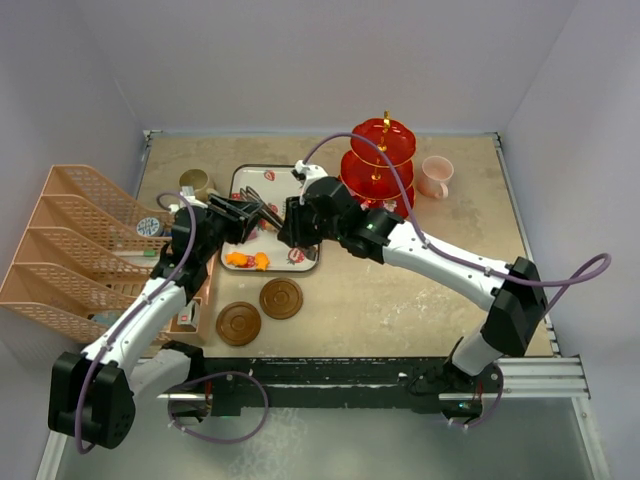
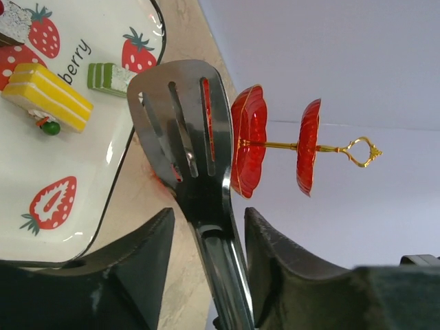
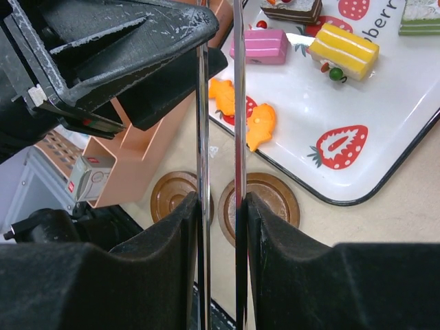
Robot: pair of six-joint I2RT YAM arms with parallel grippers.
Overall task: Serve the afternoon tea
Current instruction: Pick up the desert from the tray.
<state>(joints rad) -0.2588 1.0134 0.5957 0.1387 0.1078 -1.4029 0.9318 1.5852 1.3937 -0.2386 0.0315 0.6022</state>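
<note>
1. Two grippers meet over the white strawberry-printed rectangular tray [image 1: 250, 185]: your left gripper [image 2: 208, 213] and your right gripper [image 3: 221, 199]. The long metal tweezers [image 2: 185, 137] sit between them.
2. Note the tweezers' long axis. It runs diagonally across the tray. In the left wrist view the slotted head points up past the red translucent three-tier stand with gold stem [image 1: 380, 160], which stands just off the tray's far right corner.
3. Find the small colourful toy sweets [image 3: 344, 51] on the tray, below the tweezers, some of them near its front edge. I see none on the stand.
4. Your right gripper is nearly closed and pinches the two blades, with a slit left between them.
5. Your left gripper stands about half open astride the shaft. A sliver of tabletop [image 2: 185, 34] shows beside one finger [image 2: 137, 261], so I judge it has no firm hold.
6. Count the right arm as nearer the stand; both arms reach the tray.
</note>
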